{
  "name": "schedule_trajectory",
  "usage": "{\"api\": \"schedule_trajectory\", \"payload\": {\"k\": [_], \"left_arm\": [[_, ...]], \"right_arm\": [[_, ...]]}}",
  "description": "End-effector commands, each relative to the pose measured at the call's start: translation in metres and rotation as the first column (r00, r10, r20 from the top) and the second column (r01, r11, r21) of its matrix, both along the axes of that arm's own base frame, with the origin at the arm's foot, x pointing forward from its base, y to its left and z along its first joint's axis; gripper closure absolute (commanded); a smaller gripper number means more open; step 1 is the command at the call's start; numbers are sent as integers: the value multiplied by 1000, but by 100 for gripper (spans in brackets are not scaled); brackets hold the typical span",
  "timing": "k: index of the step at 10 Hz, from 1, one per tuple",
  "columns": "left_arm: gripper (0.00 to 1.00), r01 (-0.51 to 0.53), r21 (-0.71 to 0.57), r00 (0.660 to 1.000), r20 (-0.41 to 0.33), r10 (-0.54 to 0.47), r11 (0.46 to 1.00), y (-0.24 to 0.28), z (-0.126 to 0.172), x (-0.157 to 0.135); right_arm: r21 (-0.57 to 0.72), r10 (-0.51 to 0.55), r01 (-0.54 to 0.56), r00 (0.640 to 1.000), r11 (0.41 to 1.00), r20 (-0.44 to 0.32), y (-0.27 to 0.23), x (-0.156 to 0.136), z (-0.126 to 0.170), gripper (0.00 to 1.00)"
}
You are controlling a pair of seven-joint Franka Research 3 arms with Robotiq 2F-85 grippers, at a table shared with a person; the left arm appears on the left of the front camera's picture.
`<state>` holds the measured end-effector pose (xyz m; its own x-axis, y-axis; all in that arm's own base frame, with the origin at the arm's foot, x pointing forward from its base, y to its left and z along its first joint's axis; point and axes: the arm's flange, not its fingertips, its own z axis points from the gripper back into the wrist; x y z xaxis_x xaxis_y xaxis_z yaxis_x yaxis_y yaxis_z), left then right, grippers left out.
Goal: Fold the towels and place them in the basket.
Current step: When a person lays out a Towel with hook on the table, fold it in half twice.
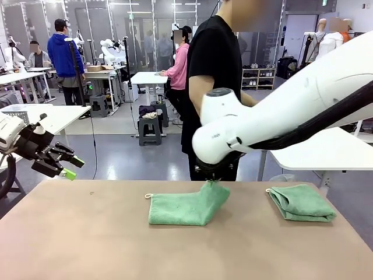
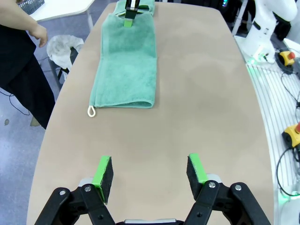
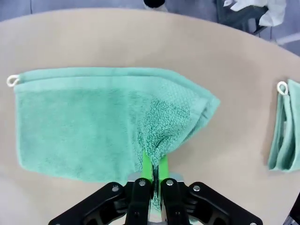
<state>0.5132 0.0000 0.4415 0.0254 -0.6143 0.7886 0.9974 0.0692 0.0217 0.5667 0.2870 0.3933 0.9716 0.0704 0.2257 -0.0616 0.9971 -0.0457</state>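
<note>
The tabletop spreads wide and tan beneath both arms. Behind its far edge stands a person in a black shirt, just beyond the right arm, which sweeps in big and white and bends down over the middle.

Directly under that arm lies the middle towel, mint green and folded flat, white loop at the corner farthest from the right tool. The right tool is clenched on this towel's near corner, green pads pressed tight together with a pinch of terry between them. That pinched corner rises off the tabletop into a small peak at the tool, while the remainder of the cloth lies flat, stretching away from the fingers.

Off to the tool's other side, well apart, sits a second towel, folded into a thick bundle, its own white loop at the corner nearest the tool's side.

Over on the left, the left tool hangs released, jaws spread wide with nothing between them, green pads facing each other across bare tabletop. It hovers above the surface, well short of the middle towel, which lies straight ahead of its fingers, loop end nearest. At that towel's far end the right tool shows again, small, gripping the edge.
</note>
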Motion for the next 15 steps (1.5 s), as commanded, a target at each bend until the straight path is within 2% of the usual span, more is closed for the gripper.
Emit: {"api": "schedule_trajectory", "payload": {"k": [1,4,6,11,12,15], "left_arm": [[20,2,4,1000,1,-2,1000,1,1,0],[20,2,4,1000,1,-2,1000,1,1,0],[20,2,4,1000,1,-2,1000,1,1,0],[20,2,4,1000,1,-2,1000,1,1,0],[20,2,4,1000,1,-2,1000,1,1,0],[20,2,4,1000,1,-2,1000,1,1,0]], "right_arm": [[-35,-46,45,998,998,-38,46,6,-2,100],[-6,-44,44,999,999,-22,106,5,-16,100],[29,-73,75,996,997,-57,130,7,-27,100],[66,-80,87,992,994,-98,154,11,-52,100],[82,-76,85,991,993,-106,155,10,-55,82],[133,-68,80,993,988,-94,154,7,-54,55]]}}
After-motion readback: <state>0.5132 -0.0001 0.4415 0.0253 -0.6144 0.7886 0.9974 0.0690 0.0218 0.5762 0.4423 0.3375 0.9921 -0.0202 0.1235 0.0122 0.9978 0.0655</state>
